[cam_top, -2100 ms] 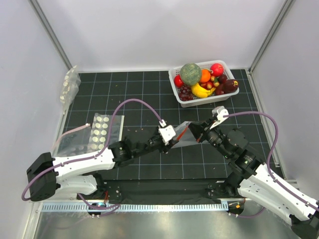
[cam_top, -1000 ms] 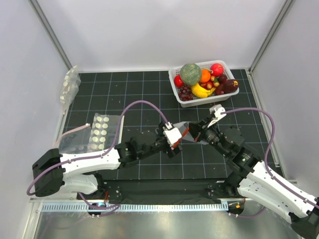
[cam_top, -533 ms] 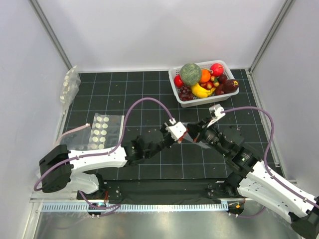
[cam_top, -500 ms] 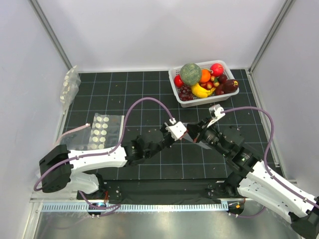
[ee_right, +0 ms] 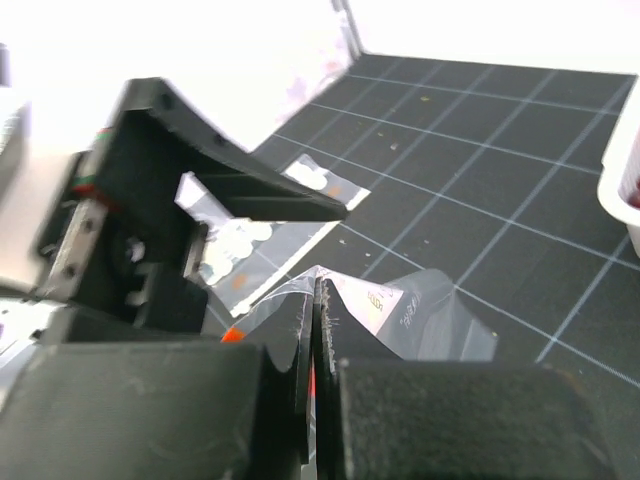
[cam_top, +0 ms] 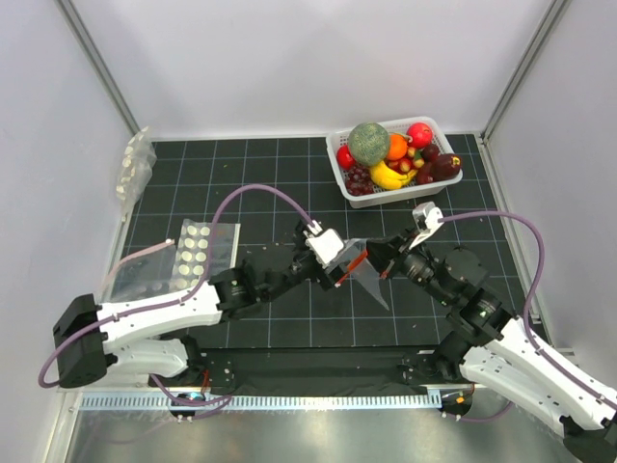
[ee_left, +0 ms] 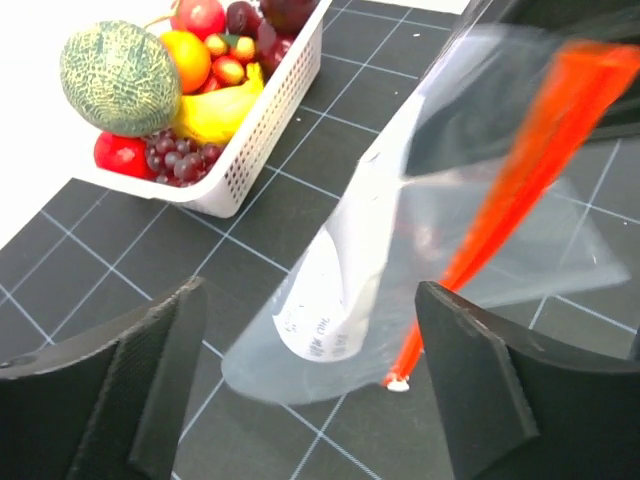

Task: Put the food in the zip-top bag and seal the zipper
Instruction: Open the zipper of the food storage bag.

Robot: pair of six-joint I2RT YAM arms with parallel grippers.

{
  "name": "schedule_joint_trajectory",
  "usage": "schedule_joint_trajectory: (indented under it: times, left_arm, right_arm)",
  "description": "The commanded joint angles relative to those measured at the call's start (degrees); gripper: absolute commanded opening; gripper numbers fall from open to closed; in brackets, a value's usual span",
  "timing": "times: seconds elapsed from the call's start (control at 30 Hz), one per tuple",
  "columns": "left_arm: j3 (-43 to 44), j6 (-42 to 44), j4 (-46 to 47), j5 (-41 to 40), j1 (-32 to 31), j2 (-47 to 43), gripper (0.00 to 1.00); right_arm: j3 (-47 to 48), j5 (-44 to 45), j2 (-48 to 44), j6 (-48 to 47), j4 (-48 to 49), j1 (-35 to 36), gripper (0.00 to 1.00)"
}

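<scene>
Bag-opening: you had right end effector (cam_top: 382, 258) clamped on zip-top bag (ee_left: 400, 220), left end effector (cam_top: 339, 268) released; zipper (ee_left: 510, 190) at 1 o'clock needed pinching.

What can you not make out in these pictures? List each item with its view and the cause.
- Left wrist: the zipper is blurred; sealed or open, cannot tell.
- Left wrist: print on the bag is too small to read.
- Right wrist: the right gripper covers most of the zipper.
- Right wrist: the basket is cut off by the right edge.
- Top: the melon hides whatever lies under it.
</scene>
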Motion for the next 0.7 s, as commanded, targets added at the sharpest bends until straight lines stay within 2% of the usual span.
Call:
schedule_joint_trajectory:
  times: [0.0, 0.1, 0.13, 0.17, 0.2, 0.23, 0.3, 0.33, 0.43, 0.47, 0.5, 0.53, 0.63, 0.67]
  left_arm:
    - [1.06, -0.01, -2.24, 7.22, 1.0, -0.99, 0.89]
    - [1.15, 0.87, -1.81, 9.95, 1.09, -0.03, 0.91]
    - [1.42, 1.04, -1.89, 10.04, 1.01, 0.67, 0.89]
    - [1.85, 1.39, -2.33, 10.83, 1.09, 1.03, 0.82]
    - [1.86, 1.49, -2.51, 10.84, 1.01, 1.2, 0.82]
    - [2.21, 1.57, -2.77, 12.66, 1.09, 1.47, 0.66]
    - [2.38, 1.49, -3.3, 15.56, 1.01, 1.12, 0.46]
    - [2.21, 1.05, -3.3, 17.58, 1.01, 0.68, 0.29]
    - [1.77, -1.84, -2.86, 18.83, 1.01, -1.16, 0.02]
    - [1.6, -2.81, -2.78, 19.01, 1.01, -1.95, 0.0]
    - [1.59, -3.95, -2.86, 18.84, 1.01, -2.22, 0.0]
    - [1.68, -6.92, -3.21, 18.31, 1.7, -2.22, 0.0]
    - [3.61, -12.64, -6.9, 20.75, 7.75, -0.21, 0.0]
    - [4.05, -17.19, -7.08, 24.77, 9.95, 0.5, 0.0]
  right_arm:
    - [4.7, -4.16, -1.42, -1.04, -1.96, 0.0, 0.01]
    - [6.99, -6.72, -1.42, -0.6, -4.85, 0.0, 0.01]
    - [7.34, -8.21, -1.33, -0.34, -5.05, 0.0, 0.01]
    - [7.87, -9.0, -1.33, -0.25, -5.22, -0.09, 0.01]
    - [8.05, -9.71, -1.24, -0.16, -5.31, 0.0, 0.01]
    - [8.22, -10.5, -1.16, -0.07, -5.49, 0.0, 0.01]
    - [8.66, -11.03, -0.63, -0.51, -5.92, 0.0, 0.01]
    - [8.75, -10.86, -0.28, -0.95, -6.28, 0.0, 0.01]
    - [8.84, -9.63, 0.6, -3.14, -7.16, 0.0, 0.03]
    - [8.75, -7.71, 0.86, -4.11, -7.42, 0.0, 0.12]
    - [8.75, -6.3, 0.95, -4.55, -8.2, 0.0, 0.28]
    - [8.67, -4.81, 0.87, -4.64, -8.39, 0.0, 0.36]
    - [7.79, 0.9, -0.27, -4.82, -9.0, 0.0, 0.46]
    - [7.26, 5.71, -0.63, -4.38, -9.09, 0.0, 0.47]
